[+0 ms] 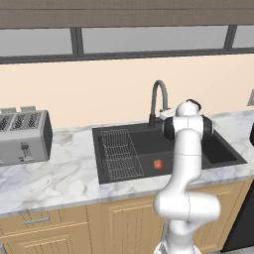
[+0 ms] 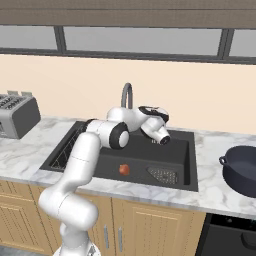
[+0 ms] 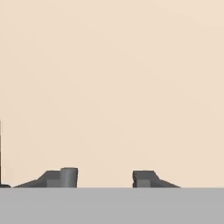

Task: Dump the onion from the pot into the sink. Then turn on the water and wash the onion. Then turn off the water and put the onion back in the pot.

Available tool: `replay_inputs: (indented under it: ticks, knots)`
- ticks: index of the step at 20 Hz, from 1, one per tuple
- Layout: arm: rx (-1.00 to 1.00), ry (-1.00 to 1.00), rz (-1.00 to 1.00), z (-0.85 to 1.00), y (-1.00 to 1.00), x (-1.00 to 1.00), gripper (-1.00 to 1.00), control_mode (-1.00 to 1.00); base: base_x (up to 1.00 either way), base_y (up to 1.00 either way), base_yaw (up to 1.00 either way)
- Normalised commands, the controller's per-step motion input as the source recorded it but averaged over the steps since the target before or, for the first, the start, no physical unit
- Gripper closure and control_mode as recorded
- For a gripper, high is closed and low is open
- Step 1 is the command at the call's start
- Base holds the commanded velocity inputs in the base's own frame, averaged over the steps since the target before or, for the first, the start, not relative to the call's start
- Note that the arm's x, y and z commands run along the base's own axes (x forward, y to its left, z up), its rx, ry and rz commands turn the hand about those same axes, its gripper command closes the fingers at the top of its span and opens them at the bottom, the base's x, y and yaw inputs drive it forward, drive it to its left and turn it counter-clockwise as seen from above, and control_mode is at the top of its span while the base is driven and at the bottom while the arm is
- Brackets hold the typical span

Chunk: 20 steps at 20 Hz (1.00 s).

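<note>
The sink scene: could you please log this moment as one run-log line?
onion: on sink floor | pot: on counter, right | water: none seen | gripper: jaws apart, empty, near faucet

One onion (image 1: 158, 164) — a small orange-red ball at the centre of the left base view. One sink (image 1: 144, 140) with one wire rack (image 1: 120, 154), one gooseneck faucet (image 1: 157, 101) and one drain (image 2: 164, 175). One toaster (image 1: 24, 136) at the left edge — and one dark pot (image 2: 241, 170) at the right edge of the right base view. One marble counter (image 1: 54, 176).
</note>
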Motion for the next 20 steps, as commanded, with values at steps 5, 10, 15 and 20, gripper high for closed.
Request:
replay_inputs:
  ticks: [5, 10, 15, 20]
  knots:
    - [0.12, 0.00, 0.00, 0.00, -0.63, 0.05, 1.00, -1.00, 0.00, 0.00, 0.00]
    - [0.25, 0.04, -0.09, -0.21, -1.00, 0.16, 1.00, -1.00, 0.00, 0.00, 0.00]
    - [0.13, 0.02, -0.03, -0.25, -0.65, 0.08, 1.00, -1.00, 0.00, 0.00, 0.00]
    - [0.09, 0.03, 0.00, -0.30, -0.56, 0.01, 1.00, -1.00, 0.00, 0.00, 0.00]
